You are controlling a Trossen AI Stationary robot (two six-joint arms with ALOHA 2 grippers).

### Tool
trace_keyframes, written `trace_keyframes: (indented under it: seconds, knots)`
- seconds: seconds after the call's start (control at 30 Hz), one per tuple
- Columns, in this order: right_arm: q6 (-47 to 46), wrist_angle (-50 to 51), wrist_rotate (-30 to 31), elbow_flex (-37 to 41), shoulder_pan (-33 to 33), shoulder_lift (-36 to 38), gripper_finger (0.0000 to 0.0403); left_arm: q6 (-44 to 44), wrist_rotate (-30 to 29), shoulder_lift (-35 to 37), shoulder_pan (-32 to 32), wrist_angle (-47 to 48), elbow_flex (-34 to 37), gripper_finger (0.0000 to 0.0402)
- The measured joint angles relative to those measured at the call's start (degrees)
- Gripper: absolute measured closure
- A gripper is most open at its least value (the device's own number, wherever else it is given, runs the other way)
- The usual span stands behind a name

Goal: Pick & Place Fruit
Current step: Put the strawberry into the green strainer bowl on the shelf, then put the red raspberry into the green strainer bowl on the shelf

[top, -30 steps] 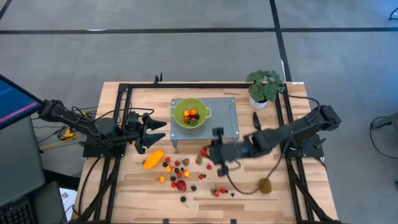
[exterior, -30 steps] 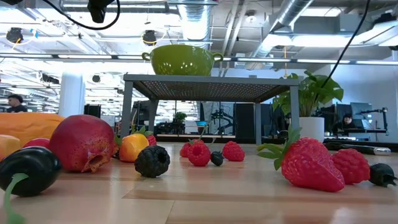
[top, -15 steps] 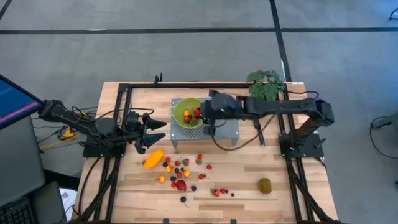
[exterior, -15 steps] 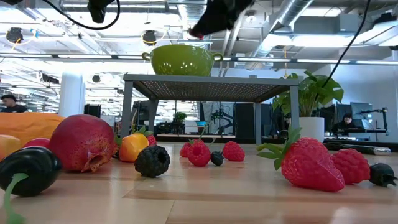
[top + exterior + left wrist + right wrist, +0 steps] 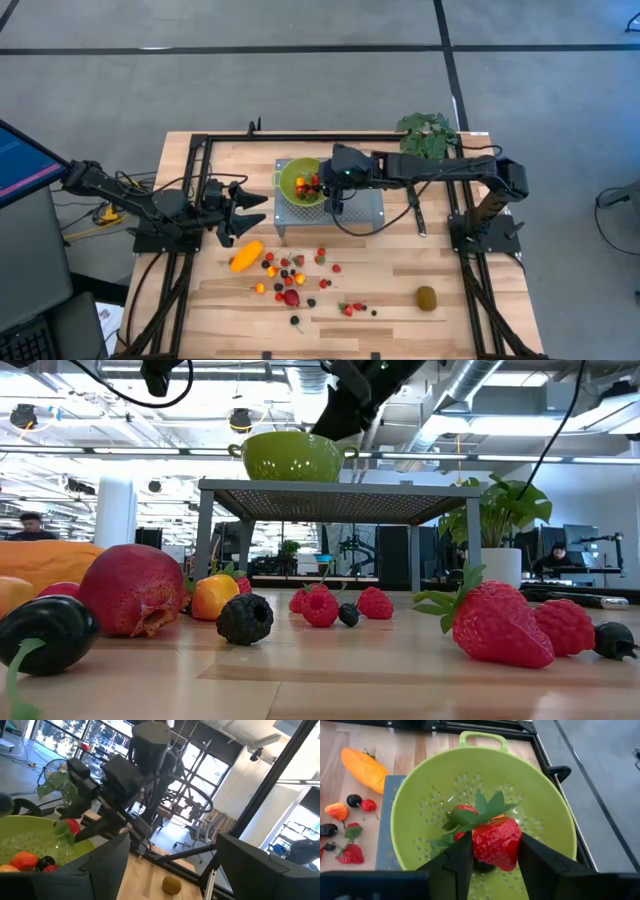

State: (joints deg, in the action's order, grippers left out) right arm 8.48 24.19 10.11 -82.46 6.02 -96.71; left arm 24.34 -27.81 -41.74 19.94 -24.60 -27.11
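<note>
My right gripper (image 5: pixel 492 857) is shut on a red strawberry (image 5: pixel 495 842) with green leaves, right over the green colander (image 5: pixel 298 172). The colander stands on a grey perforated stand (image 5: pixel 360 195) and holds a few small fruits (image 5: pixel 22 860). More fruit lies on the wooden table: a long orange fruit (image 5: pixel 246 256), a red round fruit (image 5: pixel 291 297), a kiwi (image 5: pixel 427 297) and several berries (image 5: pixel 298 266). My left gripper (image 5: pixel 258 201) waits open at the table's left, level, pointing at the stand. My right gripper pinches the strawberry's red body (image 5: pixel 482 847) between its two fingers (image 5: pixel 457 862), one on each side. It comes in slanting down from the table's right. The berry hangs in the mouth of the colander's bowl (image 5: pixel 420 820), its leafy cap (image 5: pixel 480 810) pointing away from the fingers.
A potted plant (image 5: pixel 425 140) stands at the far right corner. A black-handled knife (image 5: pixel 415 210) lies right of the stand. A black frame (image 5: pixel 200 150) runs along the table's far and side edges. A big strawberry lies near the low camera.
My right gripper has carried the strawberry from above the berries at the table's near middle toward the far edge and a little left. It now hangs over the colander, and its wrist has rolled on the way.
</note>
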Motion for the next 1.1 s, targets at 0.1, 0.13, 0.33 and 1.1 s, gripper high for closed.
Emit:
trace_keyframes:
  seconds: [0.1,0.13,0.33,1.1]
  knots:
    - [0.0,0.4,0.0,0.0,0.0,0.0,0.0257,0.0,0.0,0.0,0.0,0.0,0.0,0.0111]
    - [0.0,0.5,0.0,0.0,0.0,0.0,0.0254,0.0,0.0,0.0,0.0,0.0,0.0,0.0111]
    - [0.0,0.1,0.0,0.0,0.0,0.2,0.0223,0.0,0.0,0.0,0.0,0.0,0.0,0.0111]
    - [-7.1,28.1,0.2,-17.2,-12.3,0.5,0.0171,0.0,0.0,0.0,0.0,0.0,0.0,0.0111]
